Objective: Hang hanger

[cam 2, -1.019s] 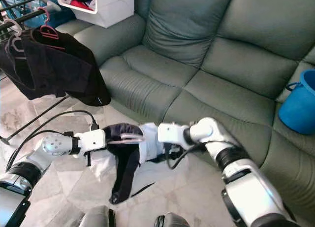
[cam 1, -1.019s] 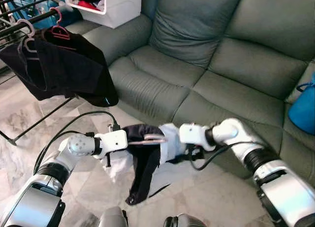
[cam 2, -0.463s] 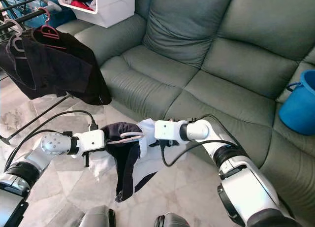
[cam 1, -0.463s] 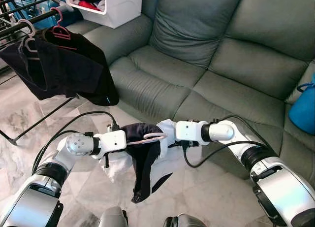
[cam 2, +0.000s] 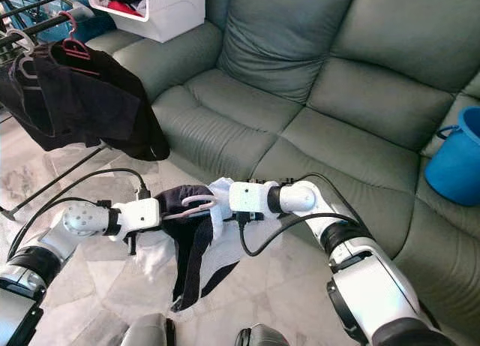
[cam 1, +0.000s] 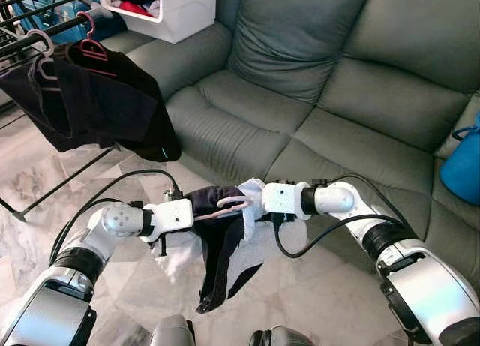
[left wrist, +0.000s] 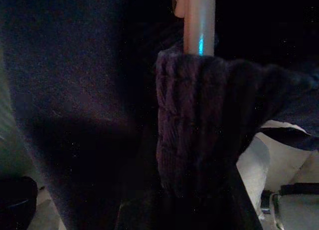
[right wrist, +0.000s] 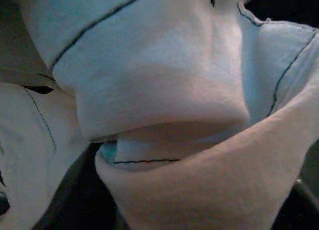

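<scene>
— Rack (cam 1: 30,42) up and off to the robot's left, well apart from both grippers, past the sofa (cam 1: 322,83) arm; already carries dark clothes on a red hanger (cam 1: 91,47).

— And the pink hanger (cam 1: 225,206)?

— Held low between the two arms, long axis roughly level, running from left gripper (cam 1: 201,213) toward right gripper (cam 1: 250,205). Draped in a dark garment (cam 1: 221,248) over white cloth (cam 1: 255,245).

— Nearer arm?

— Left, by a clear margin; a swing up and leftward looks needed.

— Fingers?

— Buried in fabric on both sides. Left seems to bear the hanger's end, yet cannot tell how wide. Right pressed into white folds; cannot tell either.
</scene>
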